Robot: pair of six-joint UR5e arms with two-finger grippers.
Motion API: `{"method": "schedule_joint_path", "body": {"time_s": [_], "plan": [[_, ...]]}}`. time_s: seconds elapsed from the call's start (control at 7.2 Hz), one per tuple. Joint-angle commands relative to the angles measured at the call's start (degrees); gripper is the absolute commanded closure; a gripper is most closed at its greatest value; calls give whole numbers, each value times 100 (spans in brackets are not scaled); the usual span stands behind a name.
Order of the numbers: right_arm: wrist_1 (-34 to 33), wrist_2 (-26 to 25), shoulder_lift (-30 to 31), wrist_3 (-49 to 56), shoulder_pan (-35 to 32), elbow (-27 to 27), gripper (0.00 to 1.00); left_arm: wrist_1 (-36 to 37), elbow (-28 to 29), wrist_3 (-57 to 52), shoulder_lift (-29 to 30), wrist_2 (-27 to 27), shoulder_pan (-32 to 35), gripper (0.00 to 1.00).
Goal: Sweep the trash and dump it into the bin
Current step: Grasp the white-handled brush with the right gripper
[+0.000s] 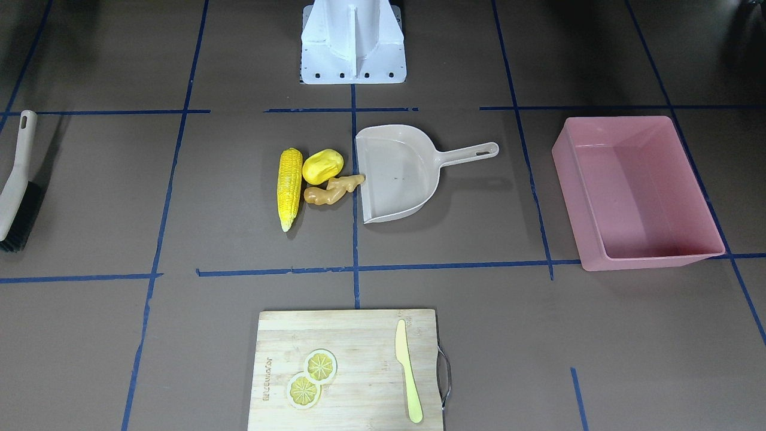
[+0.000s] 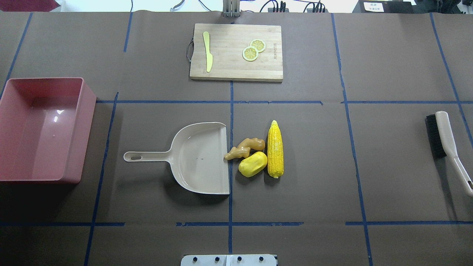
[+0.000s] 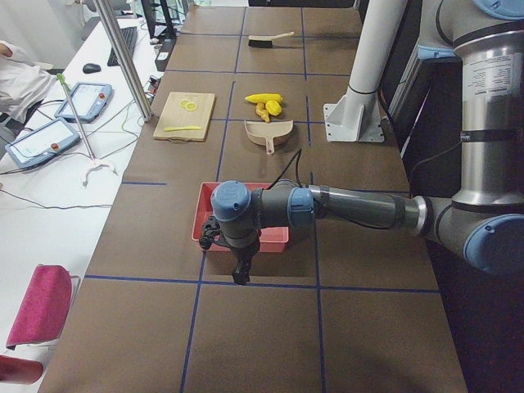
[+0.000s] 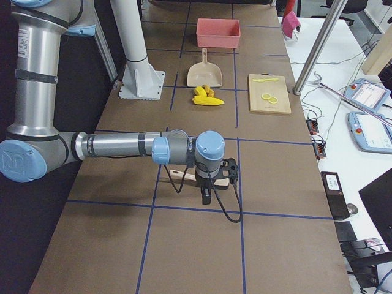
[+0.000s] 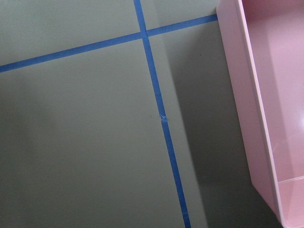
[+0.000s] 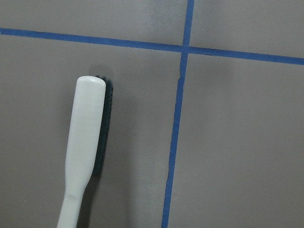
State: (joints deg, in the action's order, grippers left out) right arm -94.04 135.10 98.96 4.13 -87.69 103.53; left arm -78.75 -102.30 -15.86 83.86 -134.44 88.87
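1. The trash is lying in a tight cluster near the middle of the bench [image 1: 479, 335]: a corn cob [image 1: 289, 188], a lumpy yellow vegetable [image 1: 322, 166] and a ginger root [image 1: 332, 190].
2. The corn cob is lying on the side of the cluster farthest from the dustpan [image 1: 398, 179], with the vegetable and the ginger root sitting between the two.
3. The ginger root's tip is reaching the open lip of the dustpan, whose pan is showing bare and whose handle is pointing toward the bin [image 1: 640, 191].
4. The bin is standing upright on the robot's left end of the bench, well apart from the trash, with nothing lying inside it.
5. The left hand [image 3: 240, 274] is hanging over the bench just beside the bin; its wrist camera is catching the bin's wall at one edge. Its fingers are spread wide open.
6. The right hand [image 4: 207, 196] is hanging near the brush [image 1: 17, 185] at the opposite end; its fingers are spread wide open too.
7. The brush is lying flat on the bench, bristles to one side.
8. A cutting board [image 1: 353, 335] is sitting on the far side from the robot, carrying two lemon slices [image 1: 320, 366] and a knife [image 1: 406, 371].
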Motion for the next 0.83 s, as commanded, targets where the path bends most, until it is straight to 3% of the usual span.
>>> {"method": "schedule_joint_path", "body": {"time_s": [0.0, 0.42, 0.56, 0.69], "plan": [[-9, 8, 0, 0, 15, 0, 0, 9, -78, 30, -1, -20, -1, 0], [0, 8, -61, -122, 76, 9, 0, -26, -114, 4, 43, 24, -45, 0], [252, -10, -157, -932, 433, 140, 0, -348, -114, 30, 165, 15, -54, 0], [1325, -45, -123, -2211, 1063, 141, 0, -978, -19, 31, 166, 15, -54, 0]]}}
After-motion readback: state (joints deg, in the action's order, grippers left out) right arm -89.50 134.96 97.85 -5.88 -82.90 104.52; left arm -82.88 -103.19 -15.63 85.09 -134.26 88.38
